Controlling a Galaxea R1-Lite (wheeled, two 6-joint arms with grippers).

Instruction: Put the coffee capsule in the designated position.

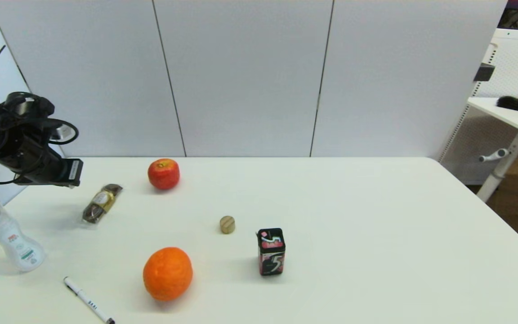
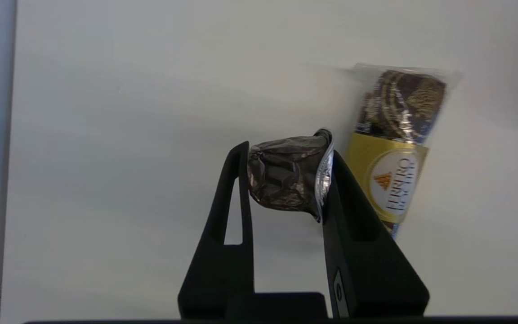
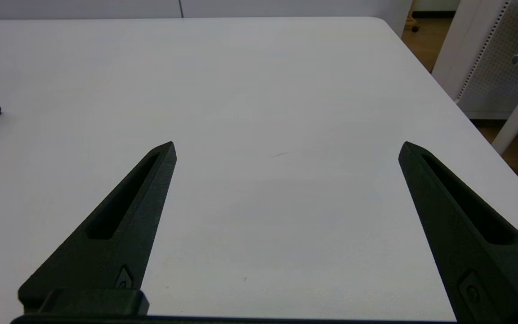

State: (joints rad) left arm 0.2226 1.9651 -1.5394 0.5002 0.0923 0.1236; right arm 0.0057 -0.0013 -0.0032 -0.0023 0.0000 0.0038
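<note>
Left pincer (image 2: 286, 173) clamped, raised; right pincer (image 3: 286, 148) spread wide.

This looks like a robotics lab or test room in an office building. A plain white table (image 1: 376, 234) stands against pale grey partition panels (image 1: 241, 76), with unrelated test items scattered on it: an apple (image 1: 163, 173), an orange (image 1: 167, 273), a gum box (image 1: 271, 251). Right of the table stands a height-adjustable desk (image 1: 513, 121) before a white pegboard panel (image 1: 517, 67).
</note>
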